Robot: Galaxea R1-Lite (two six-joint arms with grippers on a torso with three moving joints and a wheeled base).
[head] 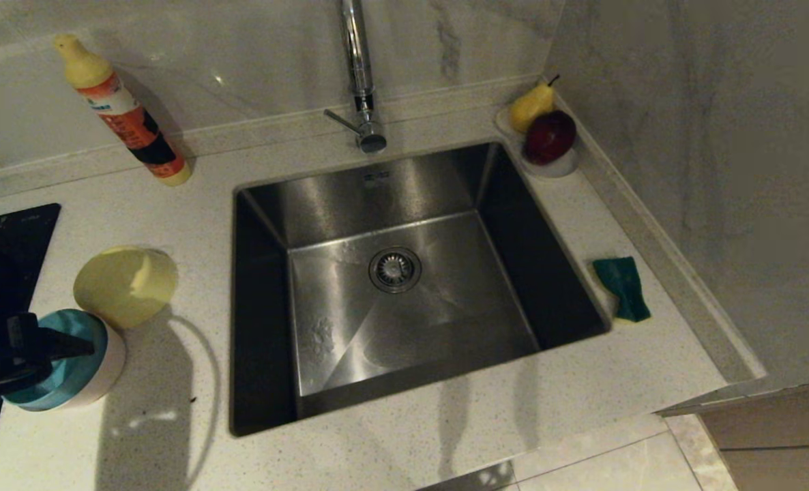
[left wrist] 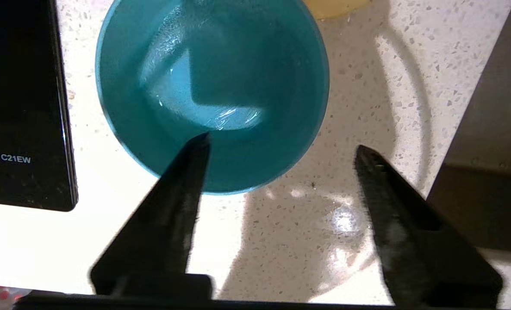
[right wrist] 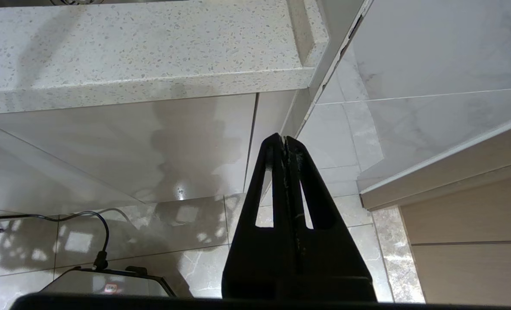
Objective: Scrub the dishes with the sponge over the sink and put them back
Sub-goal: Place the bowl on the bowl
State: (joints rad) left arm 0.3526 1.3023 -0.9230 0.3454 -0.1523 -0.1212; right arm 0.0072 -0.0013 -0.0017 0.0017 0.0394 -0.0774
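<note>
Two bowls [head: 97,327] (one sponge [head: 623,286]).

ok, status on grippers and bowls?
Left gripper open above blue bowl, nothing held. Right gripper shut, parked past counter edge. Sponge right of sink.

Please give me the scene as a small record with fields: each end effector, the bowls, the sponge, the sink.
left end effector: open, over the blue bowl's near rim, holding nothing
right end effector: shut, parked past the counter edge
blue bowl: upright on the counter, left of the sink
yellow bowl: tilted, behind the blue bowl
sponge: on the counter, right of the sink
sink: nothing in it
</note>
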